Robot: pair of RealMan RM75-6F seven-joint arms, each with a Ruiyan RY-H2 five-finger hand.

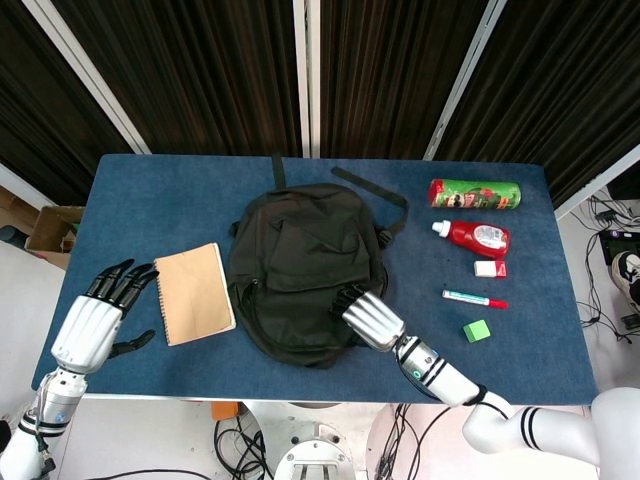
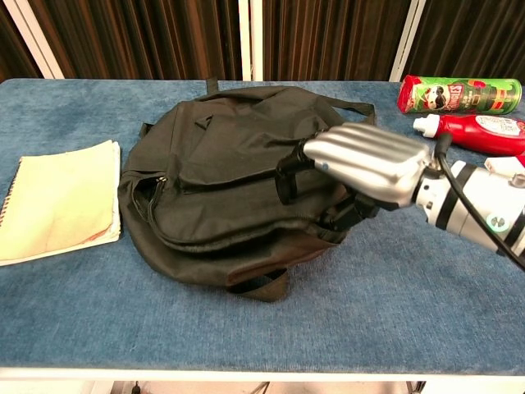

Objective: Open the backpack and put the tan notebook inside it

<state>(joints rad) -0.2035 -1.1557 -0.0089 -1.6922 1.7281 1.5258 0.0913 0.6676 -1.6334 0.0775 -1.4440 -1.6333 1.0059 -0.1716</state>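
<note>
The black backpack [image 1: 300, 260] lies flat in the middle of the blue table, unzipped along its left side [image 2: 156, 193]. My right hand [image 1: 368, 320] grips the bag's lower right edge; in the chest view its fingers [image 2: 287, 168] curl down into the fabric with the thumb underneath, and the cloth is bunched there. The tan notebook [image 1: 195, 292] lies closed just left of the bag, spiral edge to the left, and shows pale [image 2: 57, 201] in the chest view. My left hand [image 1: 95, 318] hovers open left of the notebook, apart from it, fingers spread.
Right of the bag lie a green snack can [image 1: 475, 193], a red bottle [image 1: 478, 238], a small white eraser [image 1: 489, 269], a marker [image 1: 474, 298] and a green cube [image 1: 477, 331]. The table's front edge [image 2: 262, 371] runs close below the bag.
</note>
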